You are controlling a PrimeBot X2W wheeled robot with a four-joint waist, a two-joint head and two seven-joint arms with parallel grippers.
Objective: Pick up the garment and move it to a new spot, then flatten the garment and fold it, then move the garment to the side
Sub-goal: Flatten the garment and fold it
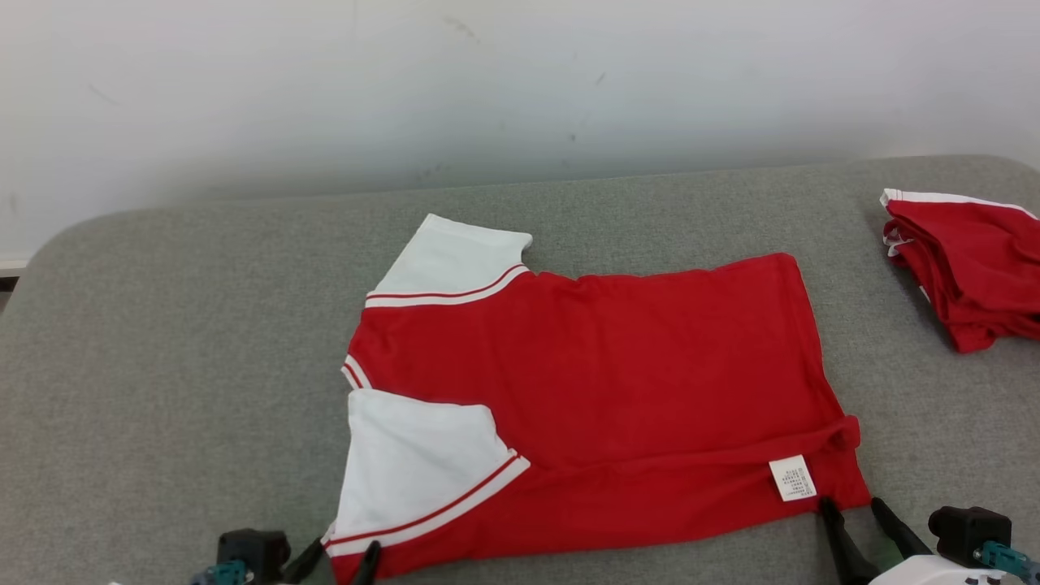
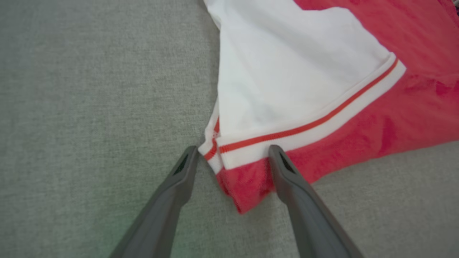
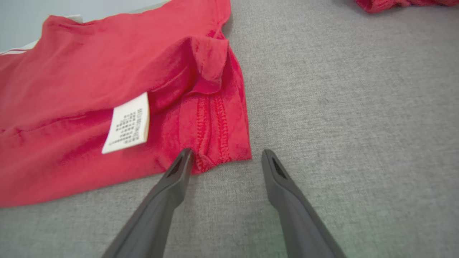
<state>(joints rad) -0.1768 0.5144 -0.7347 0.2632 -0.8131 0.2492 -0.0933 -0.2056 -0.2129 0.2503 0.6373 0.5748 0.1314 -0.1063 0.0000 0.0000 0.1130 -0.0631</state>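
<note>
A red T-shirt (image 1: 617, 382) with white sleeves lies spread on the grey cushioned surface, collar end at the left, hem at the right, a white care label (image 1: 792, 477) near its front right corner. My left gripper (image 1: 341, 561) stands open at the near left corner (image 2: 236, 186), its two fingers either side of the sleeve's striped cuff and the red edge. My right gripper (image 1: 851, 509) is open at the near hem corner (image 3: 222, 150); that corner lies just ahead of and between the fingertips, one fingertip (image 3: 184, 157) touching the fabric edge.
A second red garment (image 1: 967, 264) with white trim lies bunched at the far right edge of the surface. A pale wall rises behind. Bare grey cushion (image 1: 162, 366) stretches to the left and along the front.
</note>
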